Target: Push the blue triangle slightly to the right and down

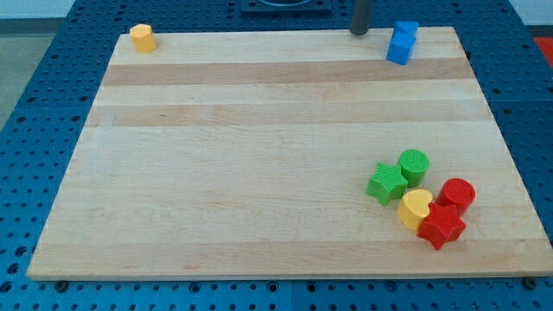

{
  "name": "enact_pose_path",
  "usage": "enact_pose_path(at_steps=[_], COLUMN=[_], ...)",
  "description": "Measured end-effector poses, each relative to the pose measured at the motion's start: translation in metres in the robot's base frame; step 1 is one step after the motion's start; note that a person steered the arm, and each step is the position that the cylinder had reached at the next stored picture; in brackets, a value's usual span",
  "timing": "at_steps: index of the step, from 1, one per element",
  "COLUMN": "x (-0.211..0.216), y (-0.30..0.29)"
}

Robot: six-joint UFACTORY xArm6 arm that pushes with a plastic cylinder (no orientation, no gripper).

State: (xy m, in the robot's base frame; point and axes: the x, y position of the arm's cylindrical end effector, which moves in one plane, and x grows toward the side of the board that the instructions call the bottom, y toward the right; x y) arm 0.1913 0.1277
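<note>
The blue block [402,42] sits at the view's top edge of the wooden board [259,173], toward the view's right corner; its shape is hard to read from here — it looks like two blue pieces pressed together, so the triangle cannot be singled out for certain. My tip [359,32] stands just to the view's left of that blue block, near it but apart, at the same top edge. The arm ends in a plain dark rod, so there are no fingers to open or close.

Taking the blue block as the mark: below it the board lies bare wood for a long way, and to its right only for a short strip before the board's edge. Far below it, near the view's bottom right, five blocks huddle touching — a green star [386,183], a green cylinder [414,165], a yellow heart [415,208], a red cylinder [456,195] and a red star [441,226]. Far to its left, at the top left corner, sits a lone yellow block [143,38].
</note>
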Motion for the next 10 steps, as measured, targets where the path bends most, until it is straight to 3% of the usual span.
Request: enact_pose_path(at_steps=[2, 7, 8, 10], x=[0.000, 0.001, 0.000, 0.003], y=[0.055, 0.107, 0.148, 0.155])
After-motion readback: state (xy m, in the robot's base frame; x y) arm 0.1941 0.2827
